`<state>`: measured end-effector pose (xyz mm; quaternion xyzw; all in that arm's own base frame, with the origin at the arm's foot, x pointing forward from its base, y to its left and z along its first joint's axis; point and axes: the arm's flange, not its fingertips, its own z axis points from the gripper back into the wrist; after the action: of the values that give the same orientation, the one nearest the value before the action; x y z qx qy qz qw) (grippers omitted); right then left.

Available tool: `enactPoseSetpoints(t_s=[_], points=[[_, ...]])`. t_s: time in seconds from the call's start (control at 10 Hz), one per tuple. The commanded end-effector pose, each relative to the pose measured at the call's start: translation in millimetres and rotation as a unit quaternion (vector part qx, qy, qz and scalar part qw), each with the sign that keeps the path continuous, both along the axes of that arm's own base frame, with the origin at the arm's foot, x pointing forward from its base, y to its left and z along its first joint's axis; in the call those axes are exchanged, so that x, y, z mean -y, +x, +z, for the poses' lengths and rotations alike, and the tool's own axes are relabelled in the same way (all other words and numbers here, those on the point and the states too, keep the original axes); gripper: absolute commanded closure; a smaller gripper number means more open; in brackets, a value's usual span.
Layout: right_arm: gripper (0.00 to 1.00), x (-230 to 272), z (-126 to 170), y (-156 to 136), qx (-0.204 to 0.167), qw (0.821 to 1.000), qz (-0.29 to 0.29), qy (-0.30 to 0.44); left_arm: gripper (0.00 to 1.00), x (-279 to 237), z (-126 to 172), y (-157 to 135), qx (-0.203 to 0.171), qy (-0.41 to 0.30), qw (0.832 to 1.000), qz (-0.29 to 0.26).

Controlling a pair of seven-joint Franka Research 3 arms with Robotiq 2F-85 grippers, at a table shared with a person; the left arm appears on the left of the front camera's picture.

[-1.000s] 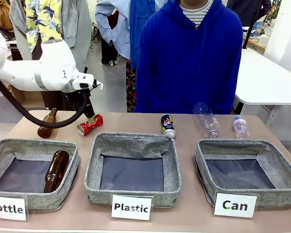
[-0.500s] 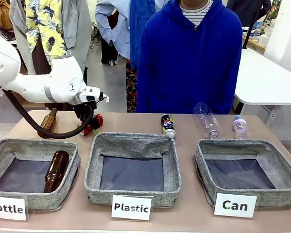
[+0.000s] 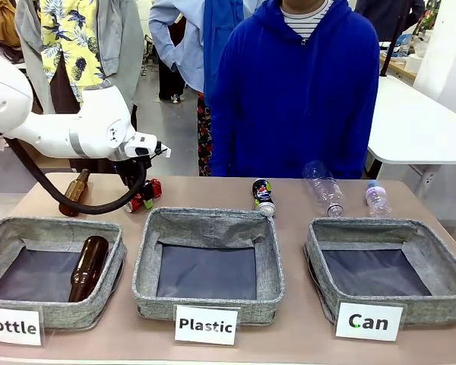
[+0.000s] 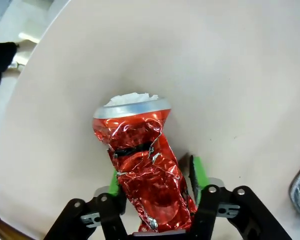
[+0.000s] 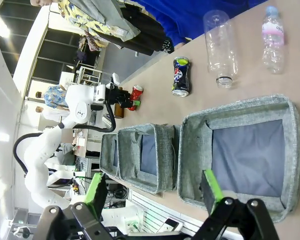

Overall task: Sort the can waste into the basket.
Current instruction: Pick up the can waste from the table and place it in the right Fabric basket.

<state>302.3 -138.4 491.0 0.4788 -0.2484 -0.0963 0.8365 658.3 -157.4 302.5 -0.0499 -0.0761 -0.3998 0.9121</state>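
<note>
**Inspector:** Left gripper [image 4: 155, 177]?

**Operator:** I see its pads clamped on the crushed red can [image 4: 140, 165], which lies on the table [image 3: 304, 198] at the far left.

**Inspector:** Right gripper [image 5: 152, 192]?

**Operator:** Fingers spread wide, holding nothing.

**Inspector:** The other can?

**Operator:** The dark can [image 3: 263, 197] lies at the far middle, well apart from the Can basket [image 3: 433, 304] at front right.

A white "Bottle" sign [image 3: 12, 326] fronts the lower-left basket [image 3: 106, 293]; a "Plastic" sign [image 3: 206, 325] fronts the lower-centre basket [image 3: 270, 293]; a "Can" sign [image 3: 368, 322] fronts the lower-right basket [image 3: 319, 285].
</note>
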Motion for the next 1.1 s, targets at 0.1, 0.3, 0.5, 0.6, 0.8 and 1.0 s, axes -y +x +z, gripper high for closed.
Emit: enactPoseSetpoints(t_s=[0.1,0.3,0.5,0.6,0.8,1.0], points=[[0.0,0.8,-1.3,2.3,0.018,1.0,0.003,0.006,1.0,-0.1,10.2,-9.5,0.017,-0.008,1.0,0.002],[0.0,0.8,-1.3,2.3,0.018,1.0,0.003,0.006,1.0,-13.0,55.8,-33.7,0.047,-0.018,0.999,-0.004],[0.0,0.8,-1.3,2.3,0.018,1.0,0.003,0.006,1.0,-42.5,147.7,-92.0,0.075,-0.026,0.996,-0.035],[0.0,0.8,-1.3,2.3,0.018,1.0,0.003,0.006,1.0,-67.1,197.3,-133.0,0.051,-0.031,0.994,-0.091],[0.0,0.8,-1.3,2.3,0.018,1.0,0.003,0.006,1.0,-117.1,255.1,-201.7,0.025,-0.04,0.986,-0.161],[0.0,0.8,-1.3,2.3,0.018,1.0,0.003,0.006,1.0,-179.2,282.6,-258.2,0.019,-0.064,0.977,-0.204]])
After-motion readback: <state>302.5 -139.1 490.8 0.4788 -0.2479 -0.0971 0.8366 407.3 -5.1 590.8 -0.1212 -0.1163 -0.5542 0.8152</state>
